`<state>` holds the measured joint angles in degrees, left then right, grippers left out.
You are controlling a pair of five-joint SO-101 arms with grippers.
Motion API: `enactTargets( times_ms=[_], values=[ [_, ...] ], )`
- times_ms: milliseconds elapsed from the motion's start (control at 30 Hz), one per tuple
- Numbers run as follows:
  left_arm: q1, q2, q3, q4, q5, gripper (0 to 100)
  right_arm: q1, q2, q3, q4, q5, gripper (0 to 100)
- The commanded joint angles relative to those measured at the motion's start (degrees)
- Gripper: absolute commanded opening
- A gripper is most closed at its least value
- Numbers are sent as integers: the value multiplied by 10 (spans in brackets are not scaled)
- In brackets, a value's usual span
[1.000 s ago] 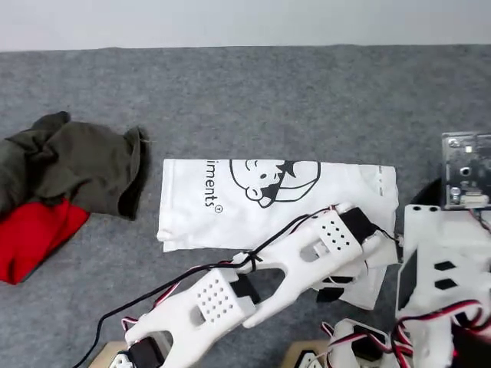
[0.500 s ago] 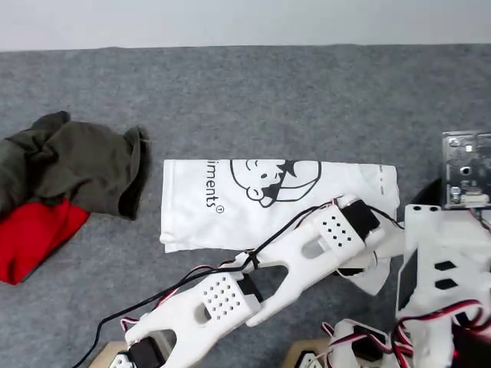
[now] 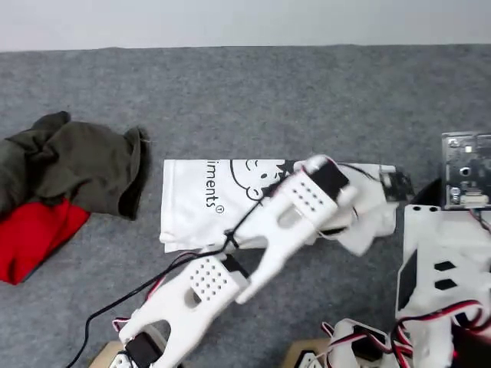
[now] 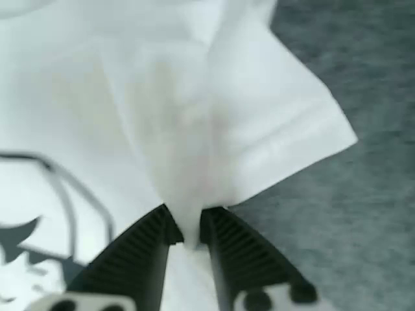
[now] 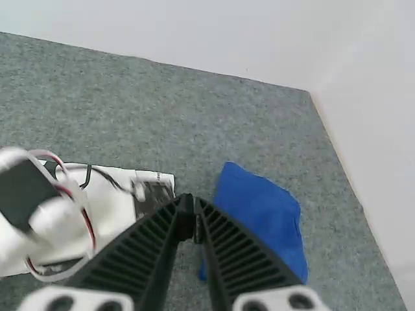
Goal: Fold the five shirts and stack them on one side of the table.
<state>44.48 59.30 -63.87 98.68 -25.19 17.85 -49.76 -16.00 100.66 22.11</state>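
A white printed shirt [image 3: 207, 203] lies flat in the middle of the grey table. My left gripper [image 4: 188, 227] is shut on a pinched fold of its white cloth [image 4: 214, 142], which hangs from the jaws. From above, the left gripper [image 3: 337, 226] holds that lifted edge [image 3: 364, 226] over the shirt's right part. A dark olive shirt [image 3: 77, 165] lies crumpled on a red shirt [image 3: 31, 234] at the left. My right gripper [image 5: 188, 217] is shut on nothing, above the table beside a folded blue shirt [image 5: 259, 214].
The right arm [image 3: 437, 284] stands folded at the near right corner. A pale wall [image 5: 363, 97] borders the table at the back and right. Bare grey table [image 3: 268, 100] lies behind the white shirt.
My left gripper has carried the white shirt's near right edge up and toward the far side, over the shirt. The right arm has stayed still.
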Motion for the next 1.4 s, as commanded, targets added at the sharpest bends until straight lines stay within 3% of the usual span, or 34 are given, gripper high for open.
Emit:
enactTargets(
  times_ms=[0,267,633,1033,1367],
  values=[
    [-30,-38,-20,-27,-3,6,5,2,4,22,-7,10],
    [-52,11,-23,-36,0,163,5,3,4,22,-6,10],
    [-100,38,-44,-41,0,164,8,3,4,22,24,9],
    [-126,40,-87,-43,1,164,138,-2,49,22,78,9],
    [-108,34,-101,5,13,165,168,-2,49,22,84,9]
  ],
)
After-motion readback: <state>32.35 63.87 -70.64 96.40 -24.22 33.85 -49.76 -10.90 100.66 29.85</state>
